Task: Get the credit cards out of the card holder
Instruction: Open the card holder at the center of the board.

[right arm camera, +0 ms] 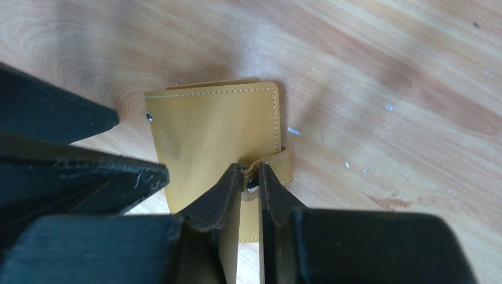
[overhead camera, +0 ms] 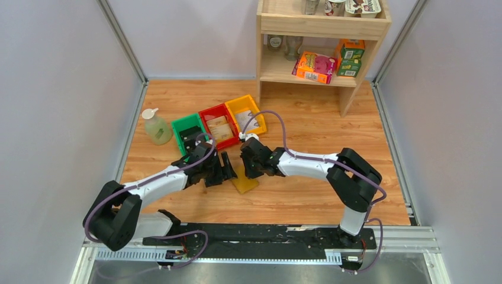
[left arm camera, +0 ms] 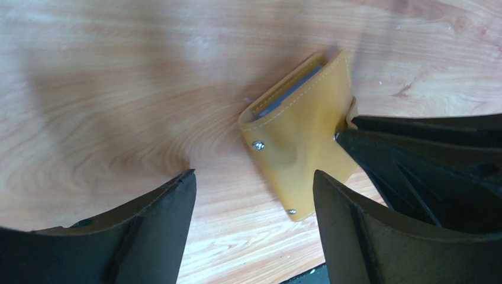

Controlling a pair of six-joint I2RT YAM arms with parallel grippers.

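The mustard-yellow card holder (overhead camera: 245, 183) lies folded shut on the wooden table between my two grippers. My right gripper (right arm camera: 250, 171) is shut on its snap strap (right arm camera: 278, 163) at the wallet's edge (right arm camera: 213, 130). My left gripper (left arm camera: 253, 177) is open and empty, low over the table, with the card holder (left arm camera: 302, 142) just ahead between its fingers. A blue-grey inner pocket edge (left arm camera: 284, 97) shows at the wallet's open side. The credit cards are hidden. In the top view the left gripper (overhead camera: 228, 167) and right gripper (overhead camera: 247, 163) are close together.
Green (overhead camera: 188, 131), red (overhead camera: 219, 125) and yellow (overhead camera: 245, 113) bins stand in a row just behind the grippers, with items inside. A soap bottle (overhead camera: 155, 127) stands left of them. A wooden shelf (overhead camera: 322, 41) with boxes stands at the back right.
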